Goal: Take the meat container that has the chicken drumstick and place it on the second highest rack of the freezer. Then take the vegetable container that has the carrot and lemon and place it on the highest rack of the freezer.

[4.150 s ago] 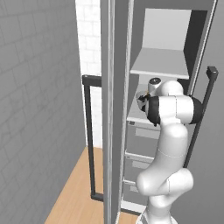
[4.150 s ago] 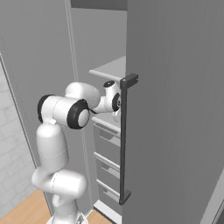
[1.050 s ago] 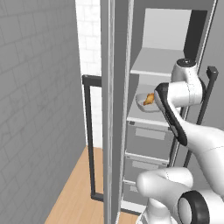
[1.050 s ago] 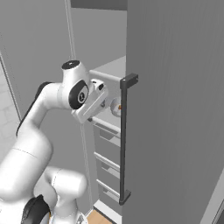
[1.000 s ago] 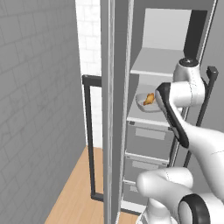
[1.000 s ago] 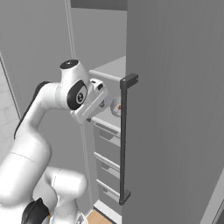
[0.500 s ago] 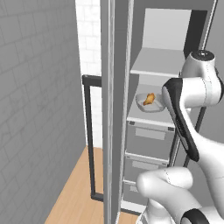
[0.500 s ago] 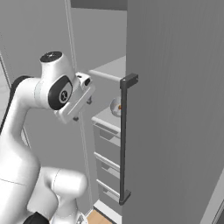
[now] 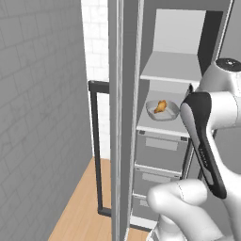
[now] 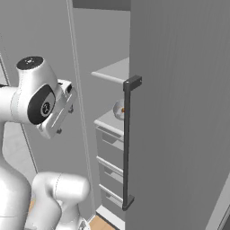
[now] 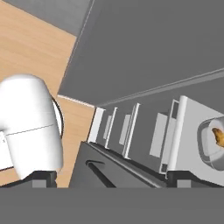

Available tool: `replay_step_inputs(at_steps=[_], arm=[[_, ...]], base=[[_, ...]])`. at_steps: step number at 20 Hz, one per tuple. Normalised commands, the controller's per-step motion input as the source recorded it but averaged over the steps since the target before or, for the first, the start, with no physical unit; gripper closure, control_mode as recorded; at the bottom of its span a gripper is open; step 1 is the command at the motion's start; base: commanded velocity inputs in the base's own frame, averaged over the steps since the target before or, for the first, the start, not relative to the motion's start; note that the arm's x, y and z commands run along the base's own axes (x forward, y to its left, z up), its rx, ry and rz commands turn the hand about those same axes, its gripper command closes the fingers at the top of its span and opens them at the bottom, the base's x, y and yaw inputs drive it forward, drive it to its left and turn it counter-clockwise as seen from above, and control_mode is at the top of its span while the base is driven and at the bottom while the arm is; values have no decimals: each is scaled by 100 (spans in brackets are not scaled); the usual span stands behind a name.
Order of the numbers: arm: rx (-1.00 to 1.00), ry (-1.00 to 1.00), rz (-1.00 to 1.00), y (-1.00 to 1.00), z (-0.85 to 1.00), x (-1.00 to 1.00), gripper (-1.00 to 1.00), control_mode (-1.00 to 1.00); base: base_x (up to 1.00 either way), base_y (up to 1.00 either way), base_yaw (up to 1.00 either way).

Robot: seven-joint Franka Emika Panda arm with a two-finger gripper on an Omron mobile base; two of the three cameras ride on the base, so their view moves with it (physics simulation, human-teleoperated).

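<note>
— So, working from the near side outward, what comes first?
— Nearest is the white arm with dark joints. Its hand (image 11: 111, 175) has the two small dark finger tips spread as wide as they go, with nothing between them; in the hand view it looks along the front of the cabinet.
— And past the arm?
— The tall narrow grey freezer (image 9: 126, 117) stands open. A long black bar handle (image 10: 127, 143) runs down the edge of its door on the right, and stacked grey drawers (image 9: 160, 153) fill its lower part.
— Where is the meat container?
— The light-grey rounded tub (image 9: 162, 110) sits on the light-grey shelf plate (image 9: 155, 123) just above the top drawer, inside the cabinet and apart from the hand. The small golden-brown chicken drumstick (image 9: 160, 106) lies in it, much smaller than the tub.
— Anything above that?
— The topmost flat light-grey shelf (image 9: 172, 73) is one level up, farther back in the left base view. To the left are a grey tiled wall (image 9: 42, 122) and a strip of light wooden floor (image 9: 84, 202).
</note>
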Motion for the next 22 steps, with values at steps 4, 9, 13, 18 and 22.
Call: replay_step_inputs(at_steps=[4,9,13,18,22], arm=[[0,0,9,9,0,-41,-100,-100],[0,0,0,-2,0,-1,-100,-100],[0,0,0,-2,0,3,-100,-100],[0,0,0,0,0,0,-100,-100],[0,0,0,0,0,0,-100,100]], base=[[0,0,0],[0,0,0],[0,0,0],[0,0,0],[-75,-26,-1]])
